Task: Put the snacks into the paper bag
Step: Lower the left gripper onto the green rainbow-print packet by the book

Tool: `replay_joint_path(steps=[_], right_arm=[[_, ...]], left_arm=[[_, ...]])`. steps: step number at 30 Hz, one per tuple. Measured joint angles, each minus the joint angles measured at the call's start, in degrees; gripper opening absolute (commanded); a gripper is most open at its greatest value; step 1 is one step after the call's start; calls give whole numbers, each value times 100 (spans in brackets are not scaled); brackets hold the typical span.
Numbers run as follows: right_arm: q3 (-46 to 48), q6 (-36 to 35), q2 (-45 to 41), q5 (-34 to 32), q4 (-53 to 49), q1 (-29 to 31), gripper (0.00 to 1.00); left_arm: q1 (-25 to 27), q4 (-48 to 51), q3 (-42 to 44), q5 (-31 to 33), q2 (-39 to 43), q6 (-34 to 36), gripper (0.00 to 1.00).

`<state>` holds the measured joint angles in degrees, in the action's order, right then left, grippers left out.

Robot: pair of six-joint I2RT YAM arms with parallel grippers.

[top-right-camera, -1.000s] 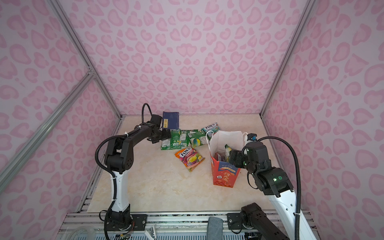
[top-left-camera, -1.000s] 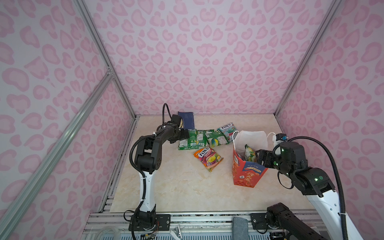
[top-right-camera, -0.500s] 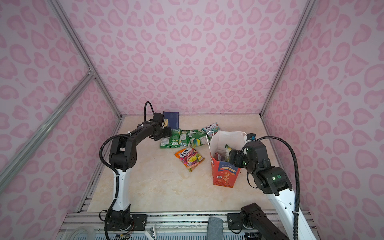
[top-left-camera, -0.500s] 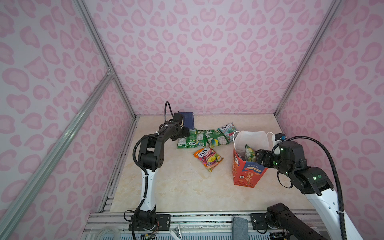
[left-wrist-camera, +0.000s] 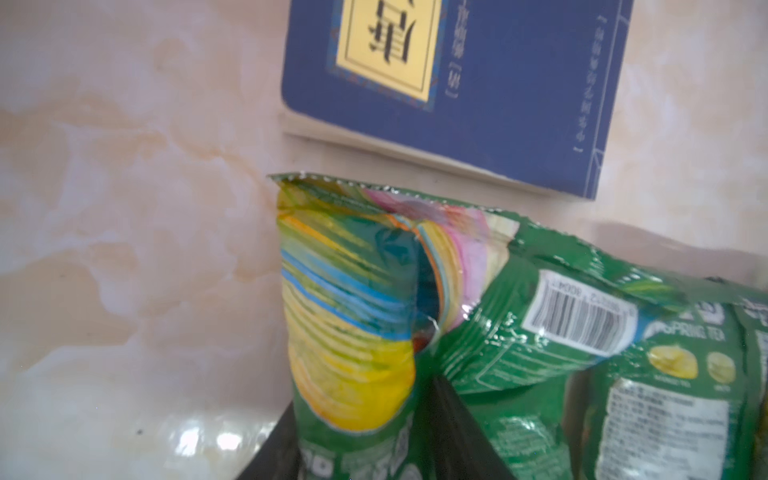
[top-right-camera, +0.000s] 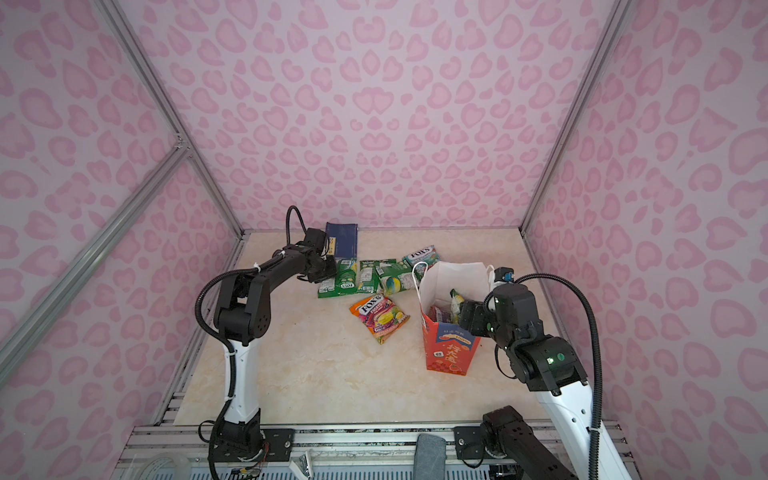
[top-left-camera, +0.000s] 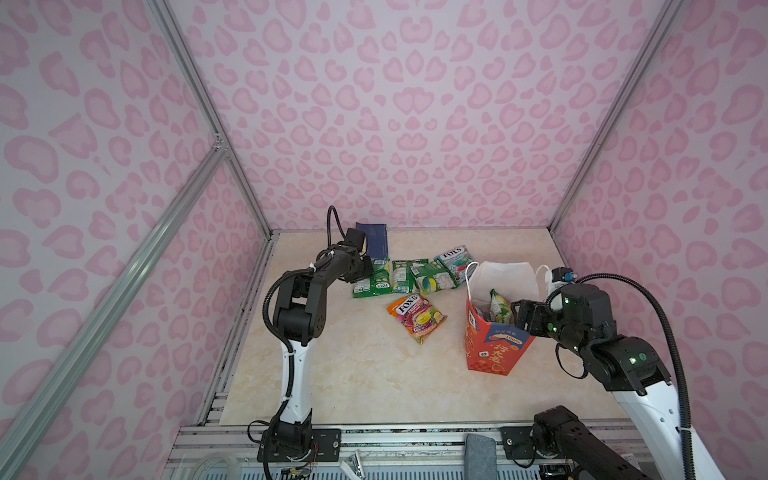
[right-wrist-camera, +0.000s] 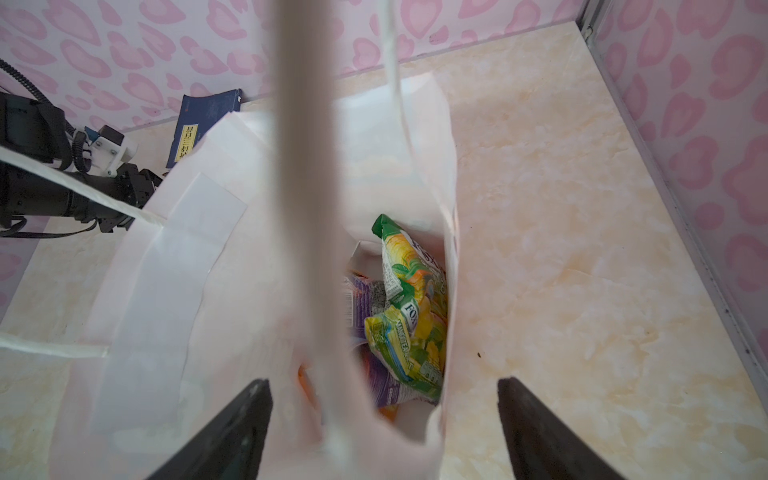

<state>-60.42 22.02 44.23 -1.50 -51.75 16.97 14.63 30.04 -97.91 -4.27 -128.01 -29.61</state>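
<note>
Left claw [top-left-camera: 366,267] pinched a green packet [left-wrist-camera: 353,332] beside the book [left-wrist-camera: 478,83]; right claw [right-wrist-camera: 382,386] gaped wide astride the bag [top-left-camera: 494,349] rim.

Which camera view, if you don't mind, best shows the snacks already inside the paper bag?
The right wrist view: it looks down into the paper bag at the packets inside. Both top views show only their tops past the rim; the left wrist view shows no bag.
</note>
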Motion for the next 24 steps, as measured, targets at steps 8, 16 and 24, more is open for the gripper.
replay_joint_path(steps=[8,16,24], right_arm=[[-7,4,-4,24,0,0,91],[-57,4,-9,15,-4,-7,93],[-96,2,-4,-26,-11,-13,96]], left_arm=[[7,24,852,-168,844,-208,24],[7,-7,1460,-175,1731,-385,18],[7,-17,1853,-170,2439,-511,16]])
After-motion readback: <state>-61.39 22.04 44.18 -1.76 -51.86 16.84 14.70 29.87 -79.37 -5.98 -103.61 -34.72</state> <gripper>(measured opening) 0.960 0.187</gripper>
